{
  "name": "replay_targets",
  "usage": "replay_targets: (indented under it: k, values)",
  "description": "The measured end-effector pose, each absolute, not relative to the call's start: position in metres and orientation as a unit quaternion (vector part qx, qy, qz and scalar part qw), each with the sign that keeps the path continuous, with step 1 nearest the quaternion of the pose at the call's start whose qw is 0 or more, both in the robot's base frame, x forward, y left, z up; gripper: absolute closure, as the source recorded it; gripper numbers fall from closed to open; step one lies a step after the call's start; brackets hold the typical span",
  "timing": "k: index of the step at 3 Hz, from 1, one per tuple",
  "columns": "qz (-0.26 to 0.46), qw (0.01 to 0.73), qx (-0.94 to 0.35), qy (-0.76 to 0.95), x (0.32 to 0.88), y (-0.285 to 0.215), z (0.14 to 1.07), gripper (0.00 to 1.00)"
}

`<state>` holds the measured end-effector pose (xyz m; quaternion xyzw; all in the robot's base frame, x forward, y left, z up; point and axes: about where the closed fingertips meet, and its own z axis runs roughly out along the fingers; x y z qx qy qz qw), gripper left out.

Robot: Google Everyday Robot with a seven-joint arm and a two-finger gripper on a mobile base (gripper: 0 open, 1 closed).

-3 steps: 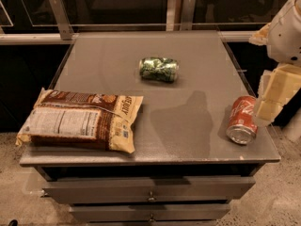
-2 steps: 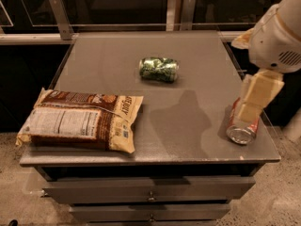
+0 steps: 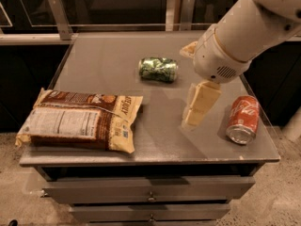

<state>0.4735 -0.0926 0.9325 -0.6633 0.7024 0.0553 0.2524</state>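
Grey tabletop [image 3: 108, 65], tool [image 3: 190, 119] (grip unclear) beside red can [image 3: 243, 118] on its side.

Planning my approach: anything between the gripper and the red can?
Nothing visible. The gripper hangs over bare tabletop beside the red can; the green can and snack bag lie on its other side.

Single camera looking down on the grey table [image 3: 108, 55] from above its front edge.
It is sitting high and fairly near, facing the table's far edge and tilting steeply down, so the whole top is filling the frame and the drawer fronts [image 3: 150, 189] are showing under the table's front edge. The arm is reaching in over the table's far right corner, and the gripper [image 3: 194, 119] is hanging above the table's right half, between the green can [image 3: 158, 69] and the red can [image 3: 243, 119].
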Motion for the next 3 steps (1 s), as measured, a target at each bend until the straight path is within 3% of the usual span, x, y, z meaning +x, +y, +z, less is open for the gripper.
replay_targets:
  k: [3]
  values:
    - [0.164,0.248,-0.706,0.643,0.468,0.036,0.868,0.0]
